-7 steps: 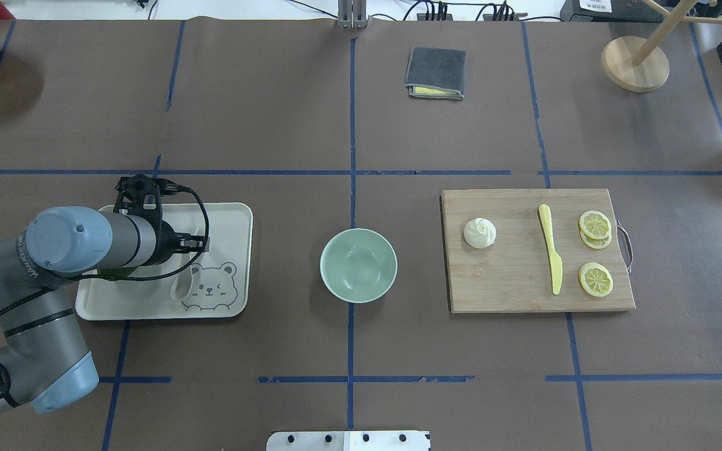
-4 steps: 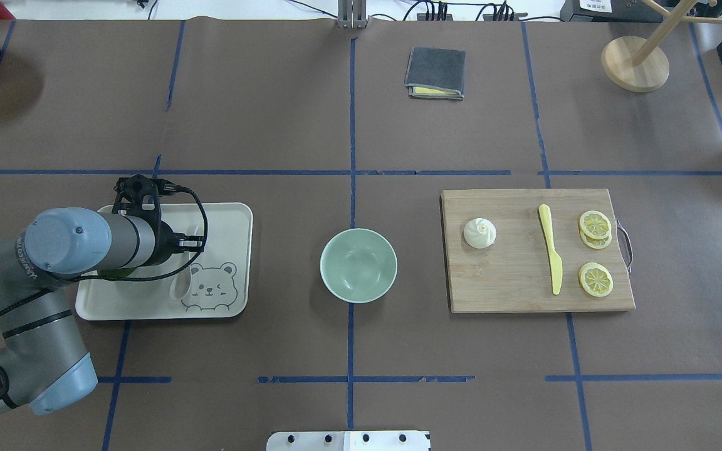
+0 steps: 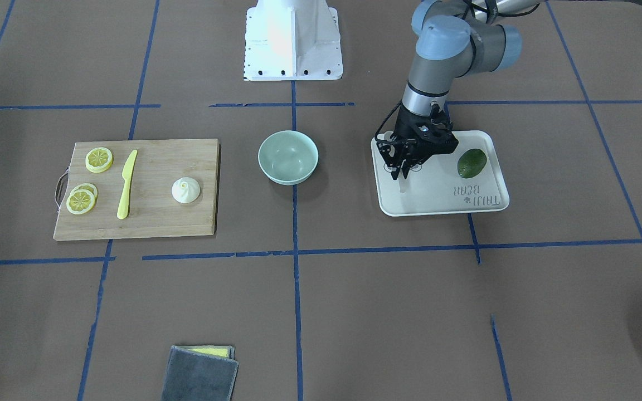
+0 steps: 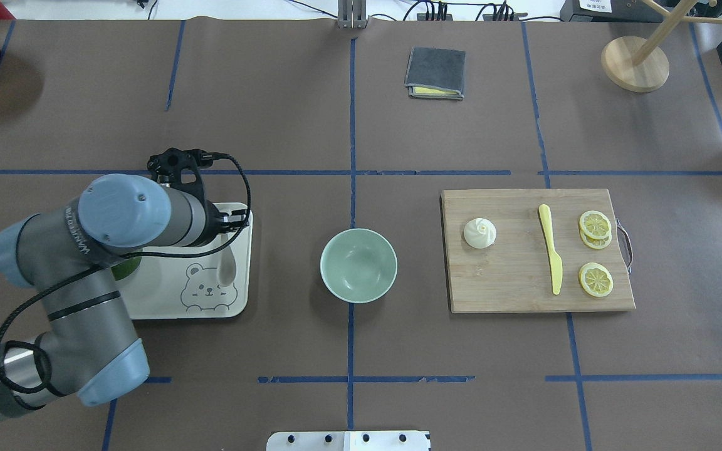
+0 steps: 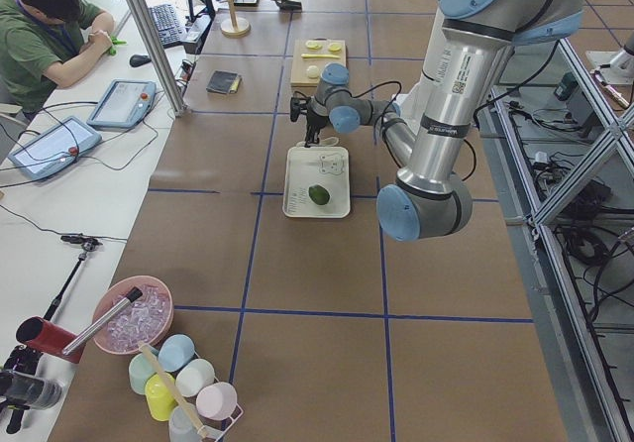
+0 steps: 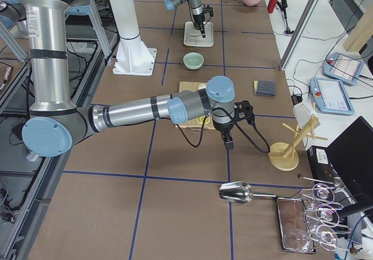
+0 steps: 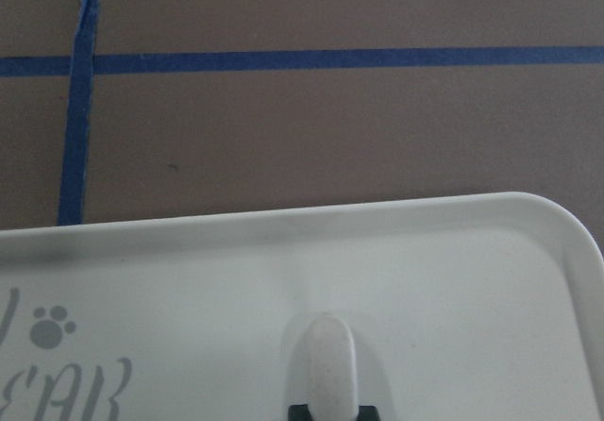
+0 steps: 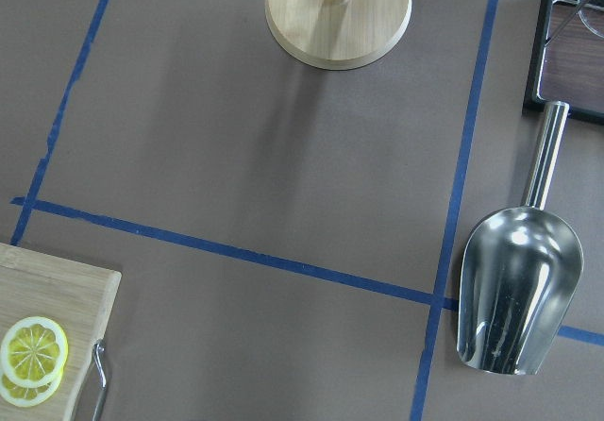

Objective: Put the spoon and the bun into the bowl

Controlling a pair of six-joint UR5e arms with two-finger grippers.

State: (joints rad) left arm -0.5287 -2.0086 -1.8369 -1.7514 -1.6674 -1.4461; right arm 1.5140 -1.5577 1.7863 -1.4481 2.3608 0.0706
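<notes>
Shifted right along the tray (image 3: 432,195) since a second ago, my left gripper (image 3: 402,171) is clamped on the spoon (image 4: 228,268) handle, scoop toward my base, over the tray's right end; bowl (image 4: 358,265) lies further right.

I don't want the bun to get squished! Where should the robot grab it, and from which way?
Grip the bun across its round lower sides, coming straight down from above. It sits upright on the cutting board, pleated top up, with bare board around it; the yellow knife lies apart. The twisted top looks too small to hold, so a gentle side pinch seems best.
</notes>
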